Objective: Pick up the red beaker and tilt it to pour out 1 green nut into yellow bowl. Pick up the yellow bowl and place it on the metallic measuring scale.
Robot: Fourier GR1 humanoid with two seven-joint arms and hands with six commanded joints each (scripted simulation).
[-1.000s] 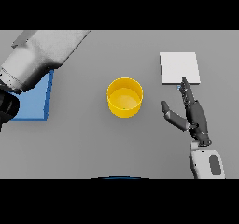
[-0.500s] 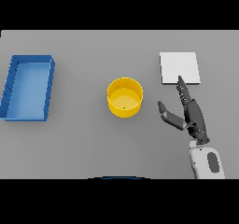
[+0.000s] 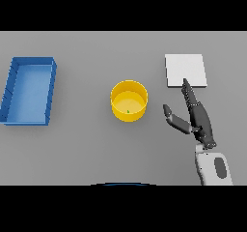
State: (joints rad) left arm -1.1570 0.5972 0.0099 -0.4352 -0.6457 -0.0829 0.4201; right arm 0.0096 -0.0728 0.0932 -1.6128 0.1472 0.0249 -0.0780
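At table centre stands the yellow bowl point(image 3: 129, 101), a small green nut point(image 3: 128, 111) on its floor, so the pour appears done; no red beaker is visible. Since a second ago the left arm has withdrawn from view, uncovering the blue tray point(image 3: 29, 91) at far left. To the bowl's right, the right hand point(image 3: 198, 120) has barely moved, fingers straight, thumb spread, holding nothing, with the white scale plate point(image 3: 185, 70) just beyond its fingertips.

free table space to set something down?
Bare table between tray and bowl, and all along the near edge. Tighter on the right: right hand sits right of the bowl, in front of the scale.
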